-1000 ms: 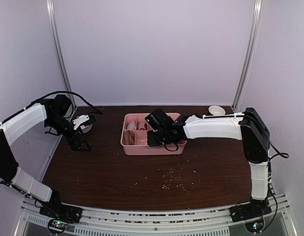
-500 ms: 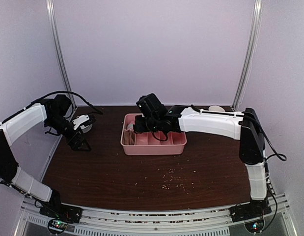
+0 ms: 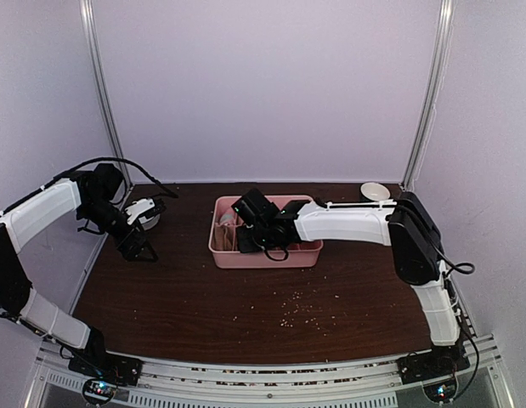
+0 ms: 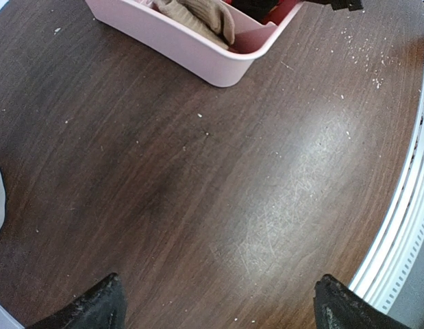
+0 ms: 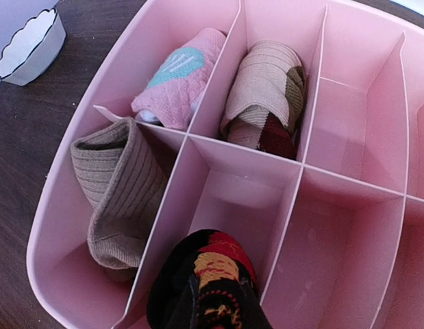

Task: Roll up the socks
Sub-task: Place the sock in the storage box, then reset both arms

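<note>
The left gripper (image 4: 218, 310) hangs over a dark wooden table (image 4: 198, 192), its two black fingertips (image 4: 95, 308) spread wide at the bottom edge with nothing between them. A pink tray (image 4: 191, 51) sits at the top, with a tan sock (image 4: 201, 14) in its corner compartment. Pale crumbs (image 4: 200, 115) dot the wood.

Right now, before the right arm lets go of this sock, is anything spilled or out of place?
Pale crumbs lie scattered on the table in front of the pink tray, loose debris that has nothing to do with socks. In the tray, the three rolled socks each sit inside one compartment; nothing askew.
</note>
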Controlling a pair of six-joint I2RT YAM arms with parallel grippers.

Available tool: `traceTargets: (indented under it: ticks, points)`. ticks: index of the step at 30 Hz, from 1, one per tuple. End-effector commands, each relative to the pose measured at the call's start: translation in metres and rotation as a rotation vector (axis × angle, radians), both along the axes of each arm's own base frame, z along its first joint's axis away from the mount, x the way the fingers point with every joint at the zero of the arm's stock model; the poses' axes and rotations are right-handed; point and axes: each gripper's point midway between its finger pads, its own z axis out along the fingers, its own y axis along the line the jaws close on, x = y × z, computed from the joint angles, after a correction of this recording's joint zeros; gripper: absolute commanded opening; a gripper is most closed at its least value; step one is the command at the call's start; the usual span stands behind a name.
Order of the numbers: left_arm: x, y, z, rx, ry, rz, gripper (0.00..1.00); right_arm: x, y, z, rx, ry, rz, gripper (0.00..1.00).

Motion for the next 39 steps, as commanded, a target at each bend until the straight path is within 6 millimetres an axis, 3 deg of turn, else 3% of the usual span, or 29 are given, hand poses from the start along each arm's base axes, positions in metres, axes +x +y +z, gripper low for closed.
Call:
traceTargets:
  ticks: [1, 4, 9, 12, 16, 20, 22, 23, 26, 29, 32, 33, 39]
  points:
    - [0.001, 0.003, 0.009, 0.0, -0.028, 0.001, 0.98, 0.005, 0.006, -0.014, -0.036, 0.024, 0.017, 0.0]
    - [0.0, 0.004, 0.01, 0.007, -0.032, 0.005, 0.98, 0.002, 0.015, -0.02, -0.023, 0.041, 0.047, 0.01]
    - [0.0, 0.007, 0.01, 0.02, -0.051, 0.018, 0.98, 0.0, 0.022, -0.008, 0.031, 0.044, 0.071, 0.38]
    - [0.002, 0.009, 0.013, 0.027, -0.069, 0.03, 0.98, 0.001, 0.023, 0.014, 0.069, 0.025, 0.092, 0.55]
    - [0.008, 0.014, 0.019, 0.057, -0.118, 0.046, 0.98, 0.001, 0.015, 0.053, 0.124, -0.015, 0.107, 0.66]
    - [0.014, 0.017, 0.028, 0.062, -0.161, 0.072, 0.98, -0.005, -0.001, 0.091, 0.166, -0.054, 0.128, 0.79]
    - [0.02, 0.021, 0.03, 0.071, -0.187, 0.101, 0.98, -0.009, -0.015, 0.107, 0.171, -0.078, 0.133, 0.99]
    - [0.025, 0.025, 0.032, 0.078, -0.204, 0.124, 0.98, -0.013, -0.025, 0.12, 0.18, -0.1, 0.132, 1.0]
    - [0.044, 0.043, 0.043, 0.106, -0.288, 0.238, 0.98, -0.023, -0.061, 0.135, 0.178, -0.131, 0.103, 1.0]
    - [0.067, 0.077, 0.055, 0.131, -0.4, 0.425, 0.98, -0.033, -0.116, 0.139, 0.143, -0.182, 0.019, 1.0]
    - [0.084, 0.106, 0.054, 0.101, -0.47, 0.563, 0.98, -0.041, -0.189, 0.128, 0.055, -0.234, -0.123, 1.0]
    - [0.089, 0.109, 0.051, 0.079, -0.474, 0.576, 0.98, -0.047, -0.215, 0.114, 0.006, -0.234, -0.167, 1.0]
    - [0.111, 0.11, 0.036, -0.085, -0.549, 0.647, 0.98, -0.071, -0.369, 0.099, -0.112, -0.307, -0.575, 1.0]
